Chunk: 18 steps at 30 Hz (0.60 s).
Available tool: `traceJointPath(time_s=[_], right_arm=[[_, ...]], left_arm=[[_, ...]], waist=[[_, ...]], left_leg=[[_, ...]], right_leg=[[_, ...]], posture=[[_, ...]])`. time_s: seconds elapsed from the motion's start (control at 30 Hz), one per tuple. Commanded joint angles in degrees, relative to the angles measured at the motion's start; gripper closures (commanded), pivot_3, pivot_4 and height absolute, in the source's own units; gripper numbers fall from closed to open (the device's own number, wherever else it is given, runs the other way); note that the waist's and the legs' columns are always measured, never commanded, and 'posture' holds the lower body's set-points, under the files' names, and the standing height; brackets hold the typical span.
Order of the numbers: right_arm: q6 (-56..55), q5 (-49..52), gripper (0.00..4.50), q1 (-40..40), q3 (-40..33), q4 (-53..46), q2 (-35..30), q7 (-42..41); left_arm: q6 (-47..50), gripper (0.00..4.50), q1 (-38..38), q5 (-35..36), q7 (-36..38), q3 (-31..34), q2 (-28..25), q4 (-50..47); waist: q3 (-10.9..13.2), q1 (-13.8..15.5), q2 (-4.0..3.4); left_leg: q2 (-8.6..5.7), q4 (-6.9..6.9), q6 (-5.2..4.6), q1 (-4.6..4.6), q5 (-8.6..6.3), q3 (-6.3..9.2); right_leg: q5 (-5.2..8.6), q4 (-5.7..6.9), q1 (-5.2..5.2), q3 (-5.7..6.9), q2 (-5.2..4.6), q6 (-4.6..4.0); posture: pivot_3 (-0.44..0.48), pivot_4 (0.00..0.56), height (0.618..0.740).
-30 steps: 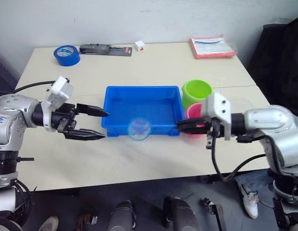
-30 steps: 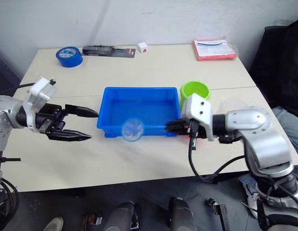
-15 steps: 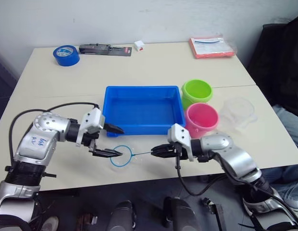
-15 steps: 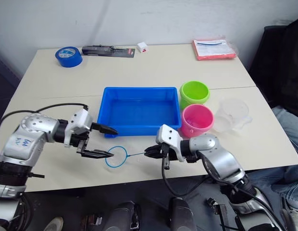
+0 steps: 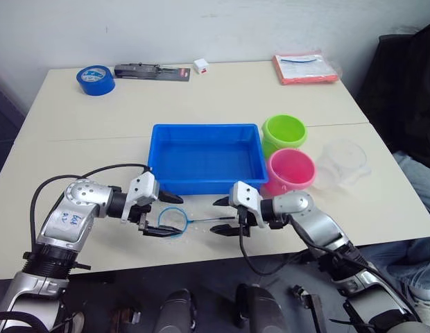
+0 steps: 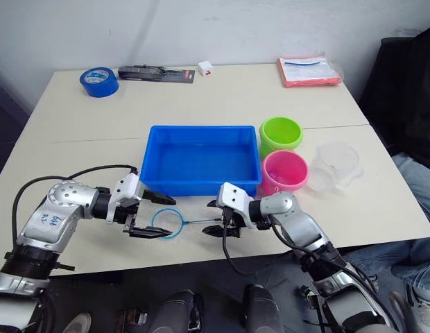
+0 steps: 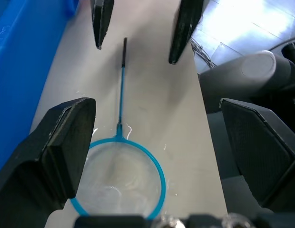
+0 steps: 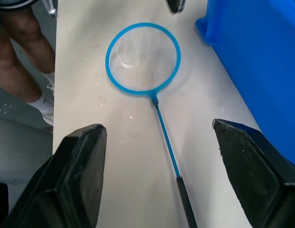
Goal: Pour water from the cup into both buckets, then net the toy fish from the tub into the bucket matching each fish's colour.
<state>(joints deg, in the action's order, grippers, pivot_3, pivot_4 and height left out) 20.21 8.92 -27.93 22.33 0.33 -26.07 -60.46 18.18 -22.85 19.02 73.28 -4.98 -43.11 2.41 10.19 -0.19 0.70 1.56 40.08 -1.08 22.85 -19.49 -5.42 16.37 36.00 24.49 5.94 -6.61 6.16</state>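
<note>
i see the net (image 6: 175, 223) lying flat on the worktop (image 6: 222, 104), just in front of the tub (image 6: 200, 161), its blue ring toward my left side and its thin handle pointing toward the right. my left pincer (image 6: 155, 216) hangs wide apart around the ring, one finger on the tub side and one on the near side, holding nothing. my right pincer (image 6: 217, 217) is spread wide too, its fingers either side of the dark end of the handle, and the right wrist view shows the handle free between them, not gripped. the tub sits in the middle of the worktop, and i cannot make out any fish in it. the green bucket (image 6: 281, 134) stands just beside the tub's right end, the pink bucket (image 6: 284, 173) touching it on the near side. the cup (image 6: 334, 164) stands upright just right of the pink bucket.
</note>
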Motion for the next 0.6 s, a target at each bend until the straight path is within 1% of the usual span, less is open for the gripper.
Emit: traceJointPath(time_s=[0.03, 0.1, 0.2, 0.23, 0.3, 0.33, 0.4, 0.5, 0.6], right_arm=[[4.7, 3.15, 0.01, 5.37, -5.65, -11.14, -4.68, 1.08], [7.33, 4.01, 0.01, 8.93, -8.13, -16.28, -6.5, 3.12], [14.83, 6.45, 0.01, 16.07, -14.78, -25.34, -6.55, 10.02], [16.4, 6.86, 0.01, 17.66, -15.9, -27.34, -6.37, 11.57], [19.57, 6.81, 0.01, 23.17, -19.48, -31.67, -4.11, 17.65], [20.14, 6.41, 0.01, 25.62, -20.7, -32.98, -3.22, 20.08], [20.69, 5.97, 0.01, 28.51, -21.93, -34.53, -2.22, 23.0], [21.79, 6.75, 0.01, 30.87, -22.91, -35.71, -1.91, 24.92], [22.4, 7.42, 0.01, 33.3, -23.53, -37.0, -2.16, 26.21]], left_arm=[[6.49, 0.0, 3.42, 3.05, -6.23, 4.69, 0.21, -6.21], [10.81, 0.0, 6.24, 5.28, -10.1, 7.46, 0.8, -10.29], [14.16, 0.0, 16.29, 7.91, -17.83, 14.16, 3.22, -19.94], [14.32, 0.0, 18.68, 8.2, -19.5, 15.5, 3.88, -21.84], [14.34, 0.0, 26.09, 7.82, -25.36, 19.55, 7.45, -25.4], [14.48, 0.0, 29.05, 7.85, -27.48, 21.06, 8.84, -26.38], [14.73, 0.0, 32.41, 8.11, -30.09, 22.71, 10.51, -27.44], [14.52, 0.0, 35.52, 8.11, -32.9, 23.66, 12.2, -27.93], [11.96, 0.0, 40.49, 6.92, -35.3, 24.14, 14.87, -27.28]], waist=[[0.0, 0.14, 0.0], [0.0, 0.15, 0.0], [-0.01, -0.02, -0.01], [-0.01, -0.05, -0.01], [-0.04, -0.04, -0.04], [-0.06, 0.05, -0.06], [-0.07, 0.13, -0.05], [-0.09, 0.24, -0.05], [-0.25, 0.13, -0.16]], left_leg=[[0.01, -0.01, 0.0, 0.0, 0.0, 0.02], [0.04, -0.02, 0.01, 0.0, -0.03, 0.13], [0.11, -0.03, 0.02, -0.09, -0.09, 0.27], [0.11, -0.05, 0.03, -0.2, -0.12, 0.23], [0.18, -0.1, 0.06, -0.36, -0.14, 0.13], [0.19, -0.16, 0.08, -0.54, -0.18, 0.11], [0.2, -0.19, 0.05, -0.65, -0.23, 0.11], [0.14, -0.11, -0.05, -0.69, -0.3, 0.08], [0.14, -0.09, -0.11, -0.76, -0.41, 0.08]], right_leg=[[0.0, 0.0, 0.01, 0.0, 0.0, 0.0], [0.0, 0.0, -0.01, -0.01, 0.0, 0.0], [0.0, -0.01, 0.0, -0.12, -0.03, 0.0], [0.0, 0.02, -0.06, -0.15, -0.02, 0.0], [0.01, 0.02, -0.1, -0.23, 0.0, -0.01], [0.03, -0.01, -0.24, -0.27, 0.02, -0.05], [0.04, -0.05, -0.34, -0.29, 0.02, -0.08], [0.04, -0.04, -0.39, -0.35, -0.03, -0.08], [0.05, -0.05, -0.46, -0.39, -0.05, -0.08]], posture=[[0.0, 0.15, 0.737], [0.0, 0.15, 0.737], [0.0, 0.15, 0.737], [0.0, 0.15, 0.737], [0.0, 0.15, 0.737], [0.0, 0.15, 0.737], [0.0, 0.15, 0.737], [0.0, 0.15, 0.737], [0.0, 0.15, 0.737]])
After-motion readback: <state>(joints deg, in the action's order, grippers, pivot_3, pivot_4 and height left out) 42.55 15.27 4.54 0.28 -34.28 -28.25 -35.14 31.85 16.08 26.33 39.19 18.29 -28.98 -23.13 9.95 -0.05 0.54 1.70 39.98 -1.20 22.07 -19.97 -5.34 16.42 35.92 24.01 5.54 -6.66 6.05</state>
